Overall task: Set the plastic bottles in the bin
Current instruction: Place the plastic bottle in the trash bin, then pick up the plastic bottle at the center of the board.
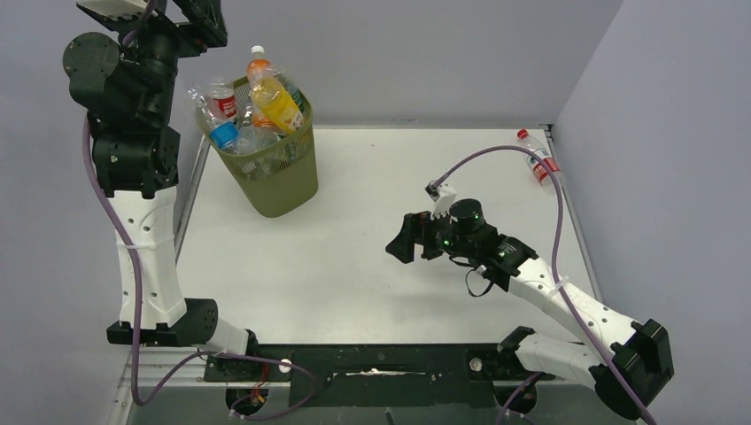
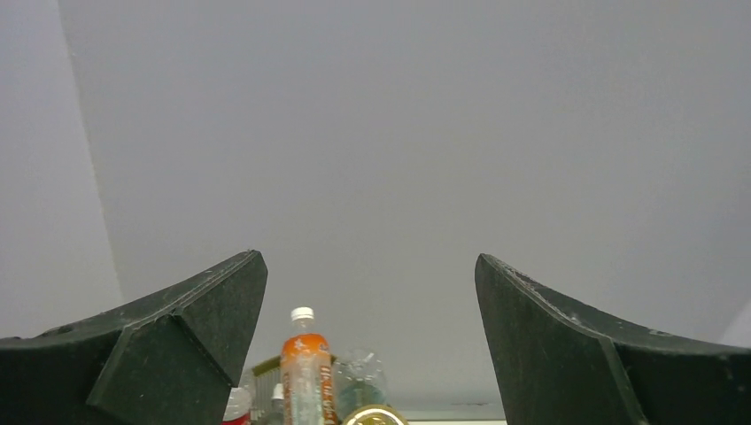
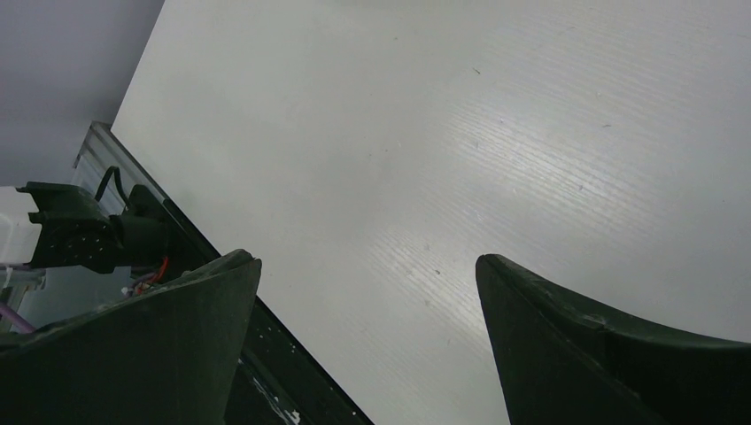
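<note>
**Surface.** White desk, matt with a fine grain. A black base rail runs along its near edge and carries both arms.

**Room.** A plain grey back wall stands along the far edge. A grey right wall stands along the right edge, and the two meet at the far right corner.

**Bin**. Olive-green mesh, upright at the far left corner of the desk, close to both edges.

**Plastic bottles**. Heaped in the bin and standing above its rim. Orange, yellow, red and blue labels show.

**Lone bottle**. Clear with a red label, lying at the far right corner against the right edge, well apart from the bin.

**Left gripper**. Raised high above the bin on an upright arm and facing the back wall. Its fingers are spread wide with nothing between them. The tops of the bottles show below it.

**Right gripper**. Held over the desk right of the middle and pointing left. Its fingers are spread wide and hold nothing.

**Open room.** Bare white surface shows between the bin and the right gripper, and from there to the near edge. A purple cable arcs over the right half of the desk.
</note>
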